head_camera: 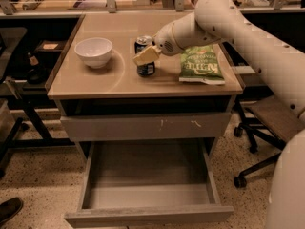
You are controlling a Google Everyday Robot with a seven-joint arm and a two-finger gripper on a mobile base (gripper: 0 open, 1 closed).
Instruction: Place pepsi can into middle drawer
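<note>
The pepsi can (146, 69) is dark blue with a silver top. It stands upright on the tan cabinet top (119, 82), between the white bowl and the green chip bag. My gripper (144, 55) reaches in from the right and sits at the can, its pale tip across the can's upper front. The can's base rests on the top. The middle drawer (147, 178) is pulled out wide below. It is plain grey inside and holds nothing. It lies well below and in front of the can.
A white bowl (94, 51) stands left of the can. A green chip bag (200, 65) lies to its right. A shut drawer front with white scuffs (145, 126) sits above the open drawer. An office chair (267, 123) stands at the right and dark shelving at the left.
</note>
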